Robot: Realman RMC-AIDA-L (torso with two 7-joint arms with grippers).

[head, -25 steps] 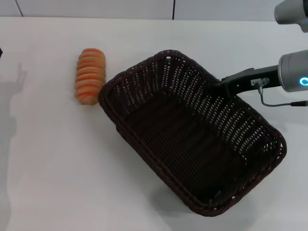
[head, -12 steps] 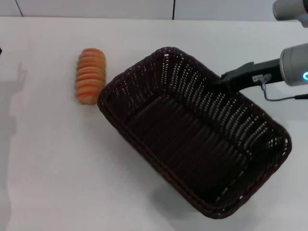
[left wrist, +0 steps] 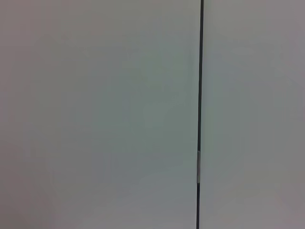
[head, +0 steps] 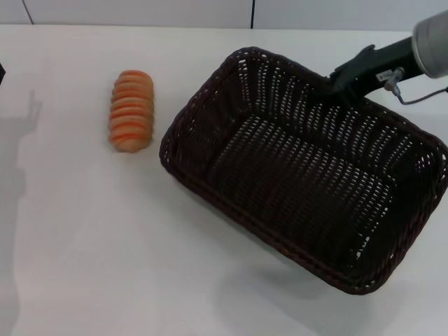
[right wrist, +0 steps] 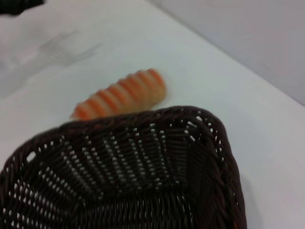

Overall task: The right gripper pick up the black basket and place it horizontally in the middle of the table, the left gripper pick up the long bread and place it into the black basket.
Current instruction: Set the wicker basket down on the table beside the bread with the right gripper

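The black basket is a large dark woven wicker basket at the middle-right of the white table, turned at an angle and tilted. My right gripper is shut on its far rim and holds it. The long bread, orange and tan with ridges, lies on the table left of the basket, a small gap apart. The right wrist view shows the basket's inside with the bread beyond its rim. My left gripper is out of view; its wrist view shows none of the task's things.
The table's back edge meets a grey wall. A shadow lies on the table at the far left. The left wrist view shows a plain panel with a dark seam.
The right gripper has moved back and to the right with the basket, turning it. The basket's left corner has drawn away from the bread. The bread has not moved.
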